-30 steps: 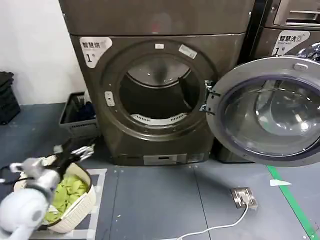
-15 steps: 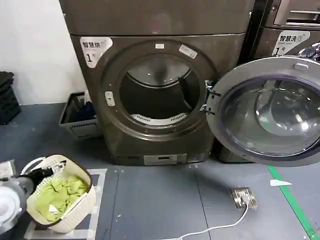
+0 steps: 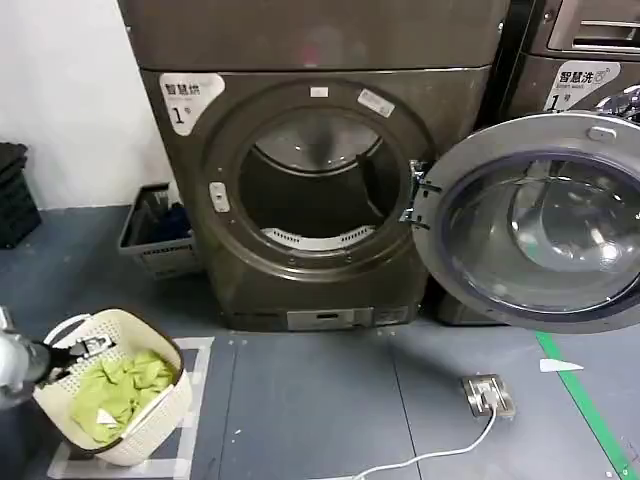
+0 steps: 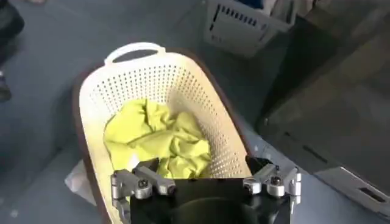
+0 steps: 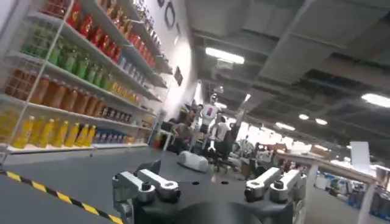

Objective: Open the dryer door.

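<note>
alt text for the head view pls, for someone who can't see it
A front-loading dryer stands with its round door swung wide open to the right, the drum empty. On the floor at lower left, the left end effector hangs open over a white basket of yellow-green cloth.

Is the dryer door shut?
No, the door hangs swung wide open to the right of the dryer, and the drum shows.

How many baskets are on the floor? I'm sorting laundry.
2: a white basket holding green cloth at front left, and a grey basket beside the dryer's left side.
</note>
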`<state>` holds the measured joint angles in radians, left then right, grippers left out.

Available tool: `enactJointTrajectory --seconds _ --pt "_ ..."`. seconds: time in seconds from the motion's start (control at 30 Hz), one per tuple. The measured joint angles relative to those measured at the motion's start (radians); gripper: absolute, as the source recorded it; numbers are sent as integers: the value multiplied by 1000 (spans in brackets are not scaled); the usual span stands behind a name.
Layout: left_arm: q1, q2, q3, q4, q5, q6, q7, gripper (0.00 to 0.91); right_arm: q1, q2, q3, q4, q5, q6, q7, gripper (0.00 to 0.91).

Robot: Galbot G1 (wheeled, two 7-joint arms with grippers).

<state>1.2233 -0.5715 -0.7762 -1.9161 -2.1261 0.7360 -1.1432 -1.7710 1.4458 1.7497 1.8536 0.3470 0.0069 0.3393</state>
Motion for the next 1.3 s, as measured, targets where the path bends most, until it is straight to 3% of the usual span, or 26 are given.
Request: enactJointTrajectory --seconds 0.5,0.87,1.3 --pt "-204 119 199 110 -301 0 -131 907 -19 20 -13 -4 -3 32 0 907" --pt "-400 108 379 222 -324 0 -129 907 -25 25 -3 0 -2 35 0 907" --pt "-470 106 443 263 -282 0 -111 907 -21 25 -6 -6 -2 44 -7 907"
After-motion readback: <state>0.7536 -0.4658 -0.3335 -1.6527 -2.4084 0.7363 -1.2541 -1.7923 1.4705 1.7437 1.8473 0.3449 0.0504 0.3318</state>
